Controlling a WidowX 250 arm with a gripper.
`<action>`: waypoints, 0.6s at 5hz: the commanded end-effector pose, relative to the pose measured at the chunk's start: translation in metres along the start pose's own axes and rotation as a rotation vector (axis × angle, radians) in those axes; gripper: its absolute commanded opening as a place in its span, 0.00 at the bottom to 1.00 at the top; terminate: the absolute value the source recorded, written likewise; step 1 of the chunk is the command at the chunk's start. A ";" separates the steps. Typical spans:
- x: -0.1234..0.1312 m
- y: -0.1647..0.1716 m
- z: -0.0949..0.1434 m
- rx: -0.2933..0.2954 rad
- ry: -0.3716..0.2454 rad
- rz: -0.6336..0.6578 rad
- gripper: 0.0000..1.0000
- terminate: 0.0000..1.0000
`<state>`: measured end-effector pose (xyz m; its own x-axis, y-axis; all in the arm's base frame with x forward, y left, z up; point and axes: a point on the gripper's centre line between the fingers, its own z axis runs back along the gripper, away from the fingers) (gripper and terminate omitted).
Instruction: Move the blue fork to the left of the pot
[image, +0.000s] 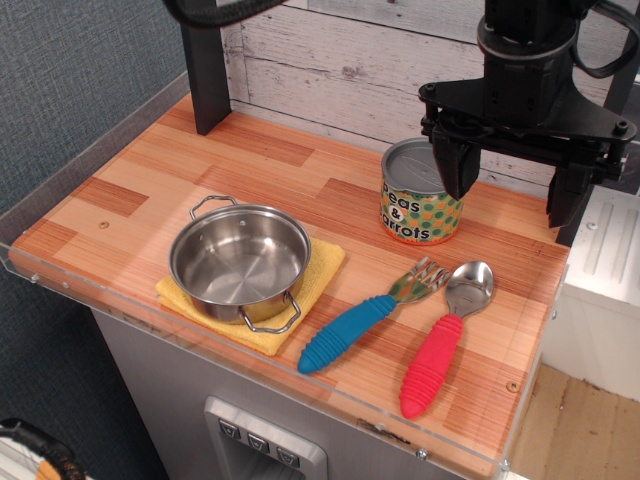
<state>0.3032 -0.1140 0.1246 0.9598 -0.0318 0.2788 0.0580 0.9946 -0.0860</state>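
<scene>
The blue fork (365, 322) lies on the wooden table to the right of the pot, handle toward the front left, metal tines toward the back right. The shiny steel pot (240, 262) stands empty on a yellow cloth (310, 295) at front centre. My gripper (515, 180) hangs in the air at the back right, above and behind the fork, beside the tin can. Its two black fingers are spread wide apart and hold nothing.
A peas and carrots tin can (420, 195) stands behind the fork. A red-handled spoon (440, 345) lies just right of the fork. A black post (205, 70) stands at the back left. A clear rim (60, 275) edges the table.
</scene>
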 end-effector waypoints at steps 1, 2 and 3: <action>0.000 0.000 0.000 0.000 0.000 0.000 1.00 0.00; -0.011 0.015 0.002 0.037 0.021 -0.095 1.00 0.00; -0.020 0.031 0.001 0.130 0.113 -0.202 1.00 0.00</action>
<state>0.2800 -0.0832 0.1033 0.9643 -0.2368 0.1188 0.2269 0.9697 0.0909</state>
